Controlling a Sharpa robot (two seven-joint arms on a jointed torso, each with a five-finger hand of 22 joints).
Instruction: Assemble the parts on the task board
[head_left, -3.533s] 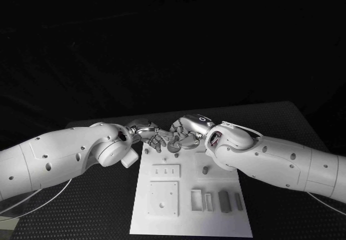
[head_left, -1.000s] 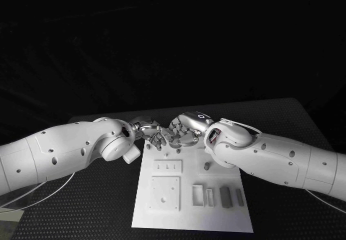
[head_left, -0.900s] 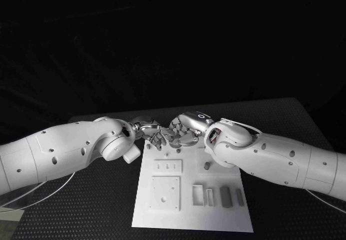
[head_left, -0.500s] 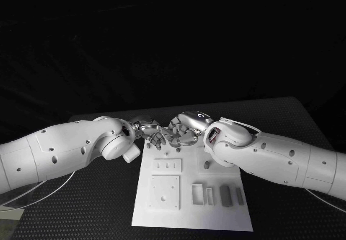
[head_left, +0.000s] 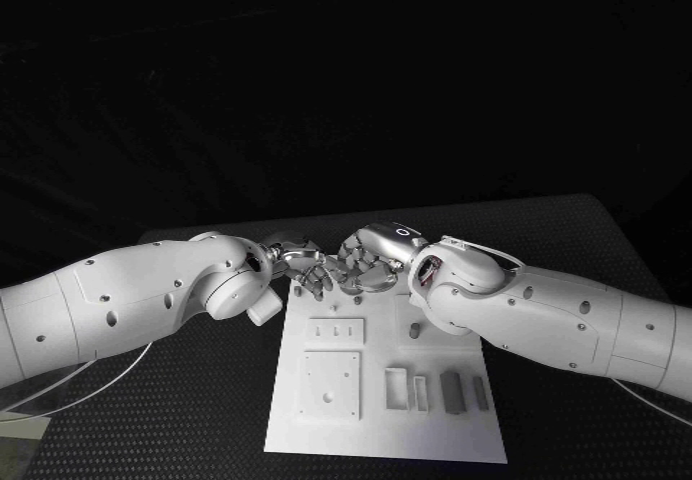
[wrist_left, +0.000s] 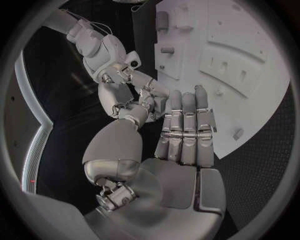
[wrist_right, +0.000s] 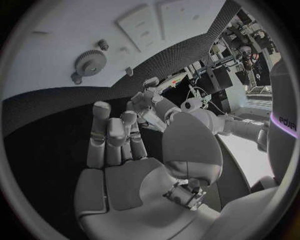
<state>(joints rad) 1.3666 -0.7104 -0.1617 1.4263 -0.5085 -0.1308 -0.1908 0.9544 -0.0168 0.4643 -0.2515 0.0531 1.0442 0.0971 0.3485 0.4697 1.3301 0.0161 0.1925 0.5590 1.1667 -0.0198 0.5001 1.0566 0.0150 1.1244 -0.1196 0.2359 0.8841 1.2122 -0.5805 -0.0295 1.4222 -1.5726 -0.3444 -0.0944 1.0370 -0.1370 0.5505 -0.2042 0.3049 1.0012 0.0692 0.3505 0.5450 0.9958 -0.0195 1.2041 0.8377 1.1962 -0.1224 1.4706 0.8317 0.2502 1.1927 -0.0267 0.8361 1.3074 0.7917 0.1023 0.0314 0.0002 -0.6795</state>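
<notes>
Meeting above the task board (head_left: 382, 440), left hand (head_left: 303, 268) and right hand (head_left: 371, 268) (fingers apart, empty)

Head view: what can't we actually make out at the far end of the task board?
- Far edge of the task board: covered by the left robot hand and right robot hand, which meet above it.
- Whether either hand holds a part: fingers overlap, too small to tell.
- Part beside the right forearm: shape unclear, partly hidden by the arm.
- Gear in the right wrist view: hidden in the head view.
</notes>
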